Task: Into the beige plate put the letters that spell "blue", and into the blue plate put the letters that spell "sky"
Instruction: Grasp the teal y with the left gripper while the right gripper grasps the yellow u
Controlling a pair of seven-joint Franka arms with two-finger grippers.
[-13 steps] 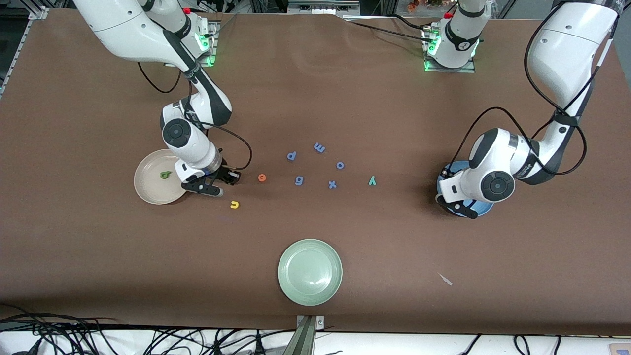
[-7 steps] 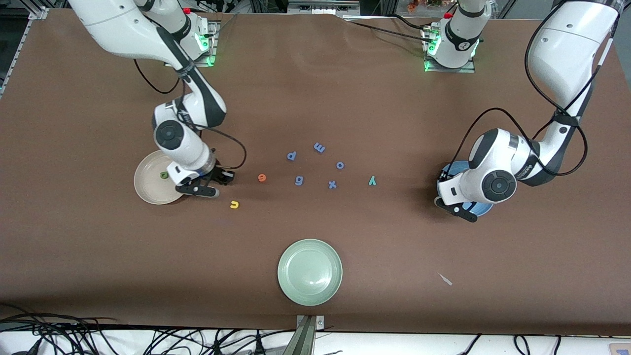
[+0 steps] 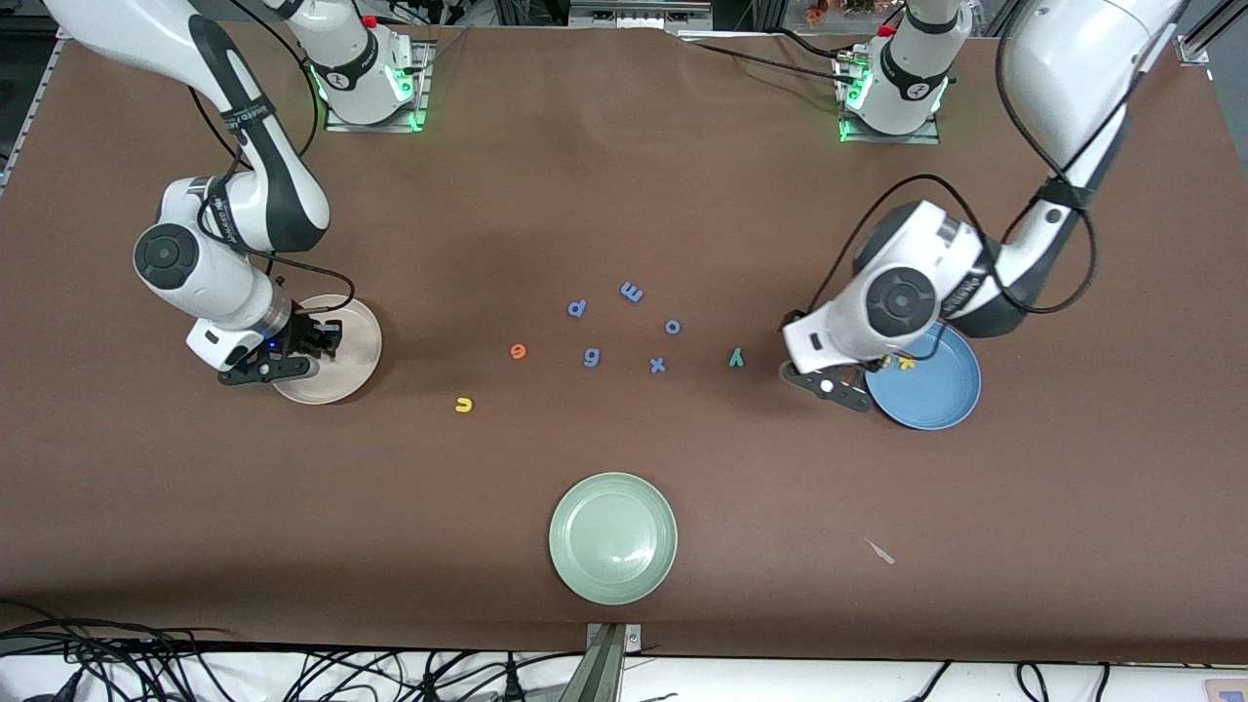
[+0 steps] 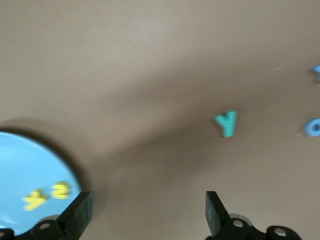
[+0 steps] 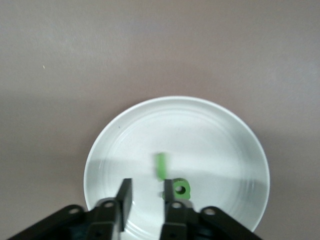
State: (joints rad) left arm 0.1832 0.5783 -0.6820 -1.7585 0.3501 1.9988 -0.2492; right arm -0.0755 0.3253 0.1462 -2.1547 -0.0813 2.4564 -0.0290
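**Two plates part filled, three letters yet to be sorted.** The left gripper (image 4: 146, 209) is seen over the brown table at the 9 o'clock rim of the round medium-blue plate (image 3: 938, 395). Its fingers are spread wide and nothing is held. Inside that plate, a small yellow foam s (image 4: 60, 190) and a yellow foam k (image 4: 34, 199) are lying side by side.

The teal-green foam y (image 3: 736, 358) is left on the table. On the front view's clock face it lies at about 9 o'clock from the left gripper and near it, with its stem running roughly from 12 to 6. The left arm is judged much the nearer, so a short reach toward 9 o'clock would likely be needed.

The right gripper (image 5: 146, 194) is held over the round cream-beige plate (image 3: 353, 378), its fingers narrowly parted and empty. A thin green foam bar l (image 5: 160, 166) and a green foam b (image 5: 182, 190) are in that plate.

The orange foam e (image 3: 518, 351) is at 3 o'clock of the beige plate, and the yellow foam u (image 3: 464, 404) is at about 4 o'clock.
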